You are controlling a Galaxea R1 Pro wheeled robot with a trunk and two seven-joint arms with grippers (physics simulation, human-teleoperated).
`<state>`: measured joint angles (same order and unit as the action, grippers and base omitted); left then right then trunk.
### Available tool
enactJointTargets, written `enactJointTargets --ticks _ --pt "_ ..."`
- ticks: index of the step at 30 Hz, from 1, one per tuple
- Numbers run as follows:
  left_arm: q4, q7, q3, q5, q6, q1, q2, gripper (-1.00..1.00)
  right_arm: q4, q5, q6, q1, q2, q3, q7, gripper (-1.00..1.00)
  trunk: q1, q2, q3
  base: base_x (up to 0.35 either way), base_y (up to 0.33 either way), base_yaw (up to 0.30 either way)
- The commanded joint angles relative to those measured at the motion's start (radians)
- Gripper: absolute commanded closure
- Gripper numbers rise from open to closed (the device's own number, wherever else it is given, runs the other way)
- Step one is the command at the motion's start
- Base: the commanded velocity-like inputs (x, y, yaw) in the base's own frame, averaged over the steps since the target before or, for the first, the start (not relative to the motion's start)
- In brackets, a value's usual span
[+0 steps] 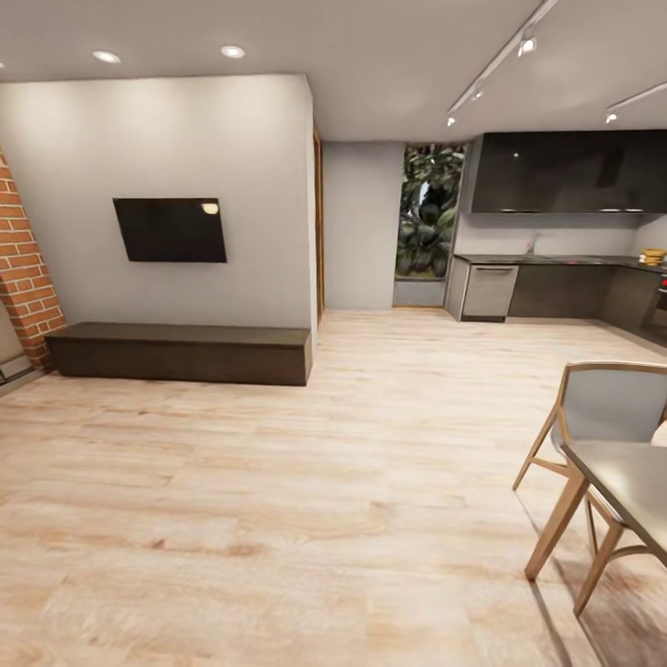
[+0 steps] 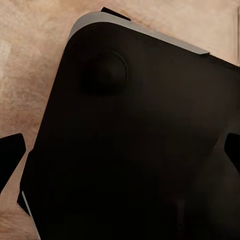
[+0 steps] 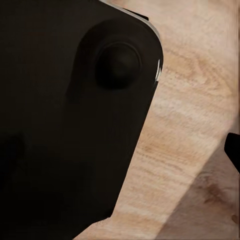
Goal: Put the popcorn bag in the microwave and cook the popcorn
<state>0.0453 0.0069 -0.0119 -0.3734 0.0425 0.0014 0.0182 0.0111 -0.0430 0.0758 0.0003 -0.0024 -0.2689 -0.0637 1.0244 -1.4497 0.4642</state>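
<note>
Head view: a wide room with a pale wood floor [image 1: 278, 519]; the kitchen [image 1: 565, 241] lies far off at the right rear, with dark glossy upper cabinets [image 1: 565, 171], a dark grey countertop [image 1: 556, 260] running along the wall, and a steel-fronted appliance [image 1: 488, 292] under its near end; something small and yellowish [image 1: 654, 256] sits on the countertop at the far right, too small to identify; the popcorn bag and microwave cannot be made out at this range; a window with foliage [image 1: 428, 211] stands beside the cabinets; a dark screen [image 1: 170, 230] hangs on the grey wall at the left, above a long low dark bench [image 1: 181, 352], with a brick column [image 1: 23, 269] at the far left; a wooden chair [image 1: 602, 417] and the corner of a table [image 1: 630, 482] sit at the near right.

Left wrist view: a black rounded body with a round knob [image 2: 102, 72], the robot's own base, lies below the left claw [image 2: 125, 150]; 2 dark fingertips [image 2: 10, 152] show at opposite edges, spread wide, nothing between them; wood floor beyond.

Right wrist view: the same black body [image 3: 65, 125] with a knob, wood floor beside it; 1 dark fingertip [image 3: 234, 150] at the edge; how far the right claw is open I cannot tell.
</note>
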Motion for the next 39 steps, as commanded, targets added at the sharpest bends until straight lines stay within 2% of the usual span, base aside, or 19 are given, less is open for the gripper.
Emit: enactJointTargets --ticks 1,39 --pt "0.001 0.001 -0.001 -0.004 0.002 0.0 0.0 -1.0 0.001 -0.005 0.004 0.0 0.0 -0.003 -0.004 -1.0 0.001 0.0 0.001 0.325 0.0 0.0" --pt "0.001 0.001 -0.003 -0.013 0.002 0.0 0.0 -1.0 0.001 -0.005 0.004 0.0 0.0 -0.003 -0.004 -1.0 0.001 0.0 0.001 0.325 0.0 0.0"
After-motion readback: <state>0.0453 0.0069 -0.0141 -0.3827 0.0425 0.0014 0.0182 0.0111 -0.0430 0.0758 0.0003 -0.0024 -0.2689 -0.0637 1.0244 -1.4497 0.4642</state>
